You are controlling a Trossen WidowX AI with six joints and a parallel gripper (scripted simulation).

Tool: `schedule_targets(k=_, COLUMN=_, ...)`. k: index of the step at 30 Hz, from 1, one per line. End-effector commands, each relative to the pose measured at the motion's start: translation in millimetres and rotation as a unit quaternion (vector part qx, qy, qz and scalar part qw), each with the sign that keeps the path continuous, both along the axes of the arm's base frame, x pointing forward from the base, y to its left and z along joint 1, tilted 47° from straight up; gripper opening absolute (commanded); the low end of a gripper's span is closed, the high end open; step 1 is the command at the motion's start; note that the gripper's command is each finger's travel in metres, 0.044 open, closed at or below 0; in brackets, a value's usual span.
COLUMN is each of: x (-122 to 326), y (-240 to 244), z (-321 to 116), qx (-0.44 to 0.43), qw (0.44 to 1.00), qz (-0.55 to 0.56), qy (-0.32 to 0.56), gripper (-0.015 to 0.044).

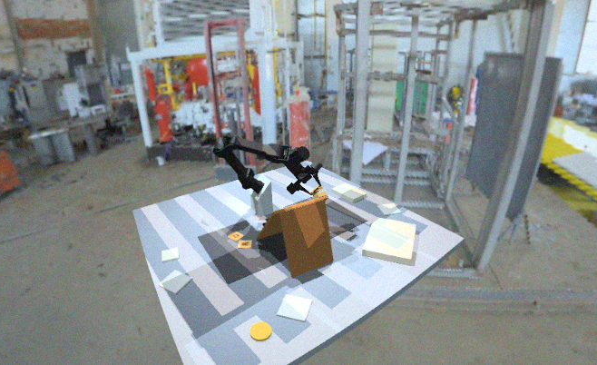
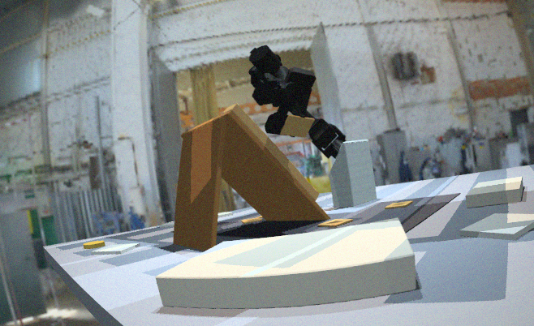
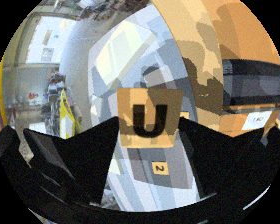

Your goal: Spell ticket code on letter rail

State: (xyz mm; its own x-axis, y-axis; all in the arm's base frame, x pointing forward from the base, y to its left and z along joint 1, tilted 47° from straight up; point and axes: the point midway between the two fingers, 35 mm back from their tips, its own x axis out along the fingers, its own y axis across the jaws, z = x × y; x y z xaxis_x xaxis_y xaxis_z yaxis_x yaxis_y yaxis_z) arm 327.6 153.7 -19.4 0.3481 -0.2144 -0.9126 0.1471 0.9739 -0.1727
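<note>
My gripper (image 1: 316, 190) (image 2: 298, 126) (image 3: 149, 121) is shut on the U tile (image 2: 296, 125) (image 3: 126, 120), whose letter looks upright in the wrist view. It holds the tile in the air beside the upper part of the brown sloped board (image 1: 308, 245) (image 2: 261, 178). In the wrist view the board is at the upper right, with a dark band (image 3: 253, 82) across it and a white ticket (image 3: 257, 119); its print is too small to read surely. Two loose tiles (image 1: 235, 235) (image 1: 245, 244) lie left of the board in the top view. One tile marked like a 2 or turned N (image 3: 160, 168) shows below the U.
A dark mat (image 1: 229, 269) lies under the board. A thick cream slab (image 1: 389, 251) (image 2: 286, 288) lies beside the board. Thin pale plates (image 1: 295, 307) (image 1: 175, 281) and a yellow disc (image 1: 260, 331) (image 2: 93, 244) lie on the counter. A pale block (image 1: 262, 202) (image 2: 355, 174) stands at the arm's base.
</note>
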Motion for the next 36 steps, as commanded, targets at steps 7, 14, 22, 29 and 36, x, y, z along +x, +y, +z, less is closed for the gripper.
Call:
schedule_targets(k=7, x=11.6, y=-11.8, z=36.6, qx=0.015, qw=0.999, qz=0.024, qy=-0.038, gripper=0.0000)
schedule_targets(k=14, x=22.6, y=-42.2, z=67.8, qx=-0.001, qw=0.996, qz=0.053, qy=-0.071, gripper=0.0000)
schedule_targets(k=22, x=30.2, y=-80.0, z=103.0, qx=-0.035, qw=0.989, qz=0.094, qy=-0.109, gripper=0.0000)
schedule_targets(k=29, x=27.7, y=-113.3, z=127.3, qx=-0.074, qw=0.980, qz=0.130, qy=-0.131, gripper=0.0000)
schedule_targets(k=36, x=20.1, y=-144.8, z=148.4, qx=-0.115, qw=0.970, qz=0.159, qy=-0.146, gripper=0.0000)
